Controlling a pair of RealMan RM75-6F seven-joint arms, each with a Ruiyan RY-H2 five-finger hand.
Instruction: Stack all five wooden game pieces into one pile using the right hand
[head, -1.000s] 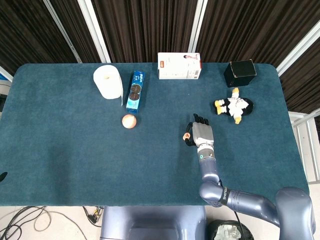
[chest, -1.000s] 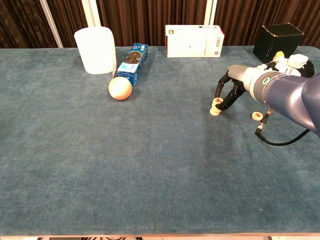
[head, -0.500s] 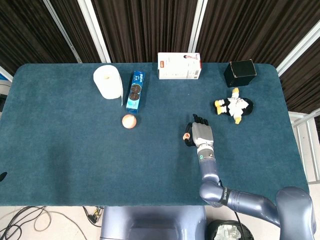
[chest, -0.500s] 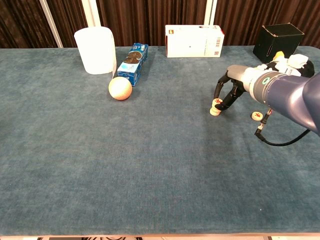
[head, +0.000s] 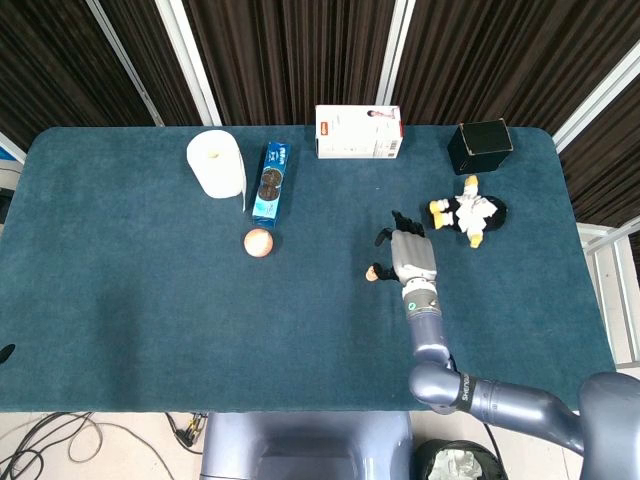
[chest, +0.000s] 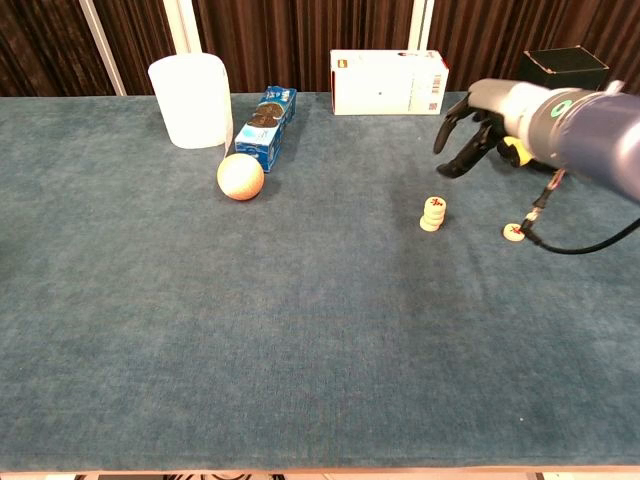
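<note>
On the blue felt-covered tabletop (head: 130, 270) we see, at the upper left of the head view, a white paper-towel roll (head: 216, 164) standing upright. Just right of it lies a blue packet of sandwich cookies (head: 270, 183), and below the packet's near end sits a small pale orange ball (head: 258, 242). At the upper middle stands a white cardboard box with red print (head: 358, 132).

Right of centre we find the short pile of round wooden game pieces (chest: 433, 213), the top one marked in red; in the head view the pile (head: 372, 272) shows at the left edge of the robot hand. We cannot tell how many pieces it holds. One more single wooden game piece (chest: 514, 232) lies flat on the felt to the right of the pile, apart from it, beside a black cable.

In the chest view the right robot hand (chest: 470, 125) hangs above the tabletop, up and to the right of the pile, clear of it, its dark fingers (chest: 447, 133) spread and curved downward, holding nothing. We see only a dark fingertip of the left robot hand, at the left edge of the head view.

At the right of the head view lies a black-and-white plush toy with yellow feet (head: 467, 212), and above it a black cube-shaped box (head: 480, 146).
</note>
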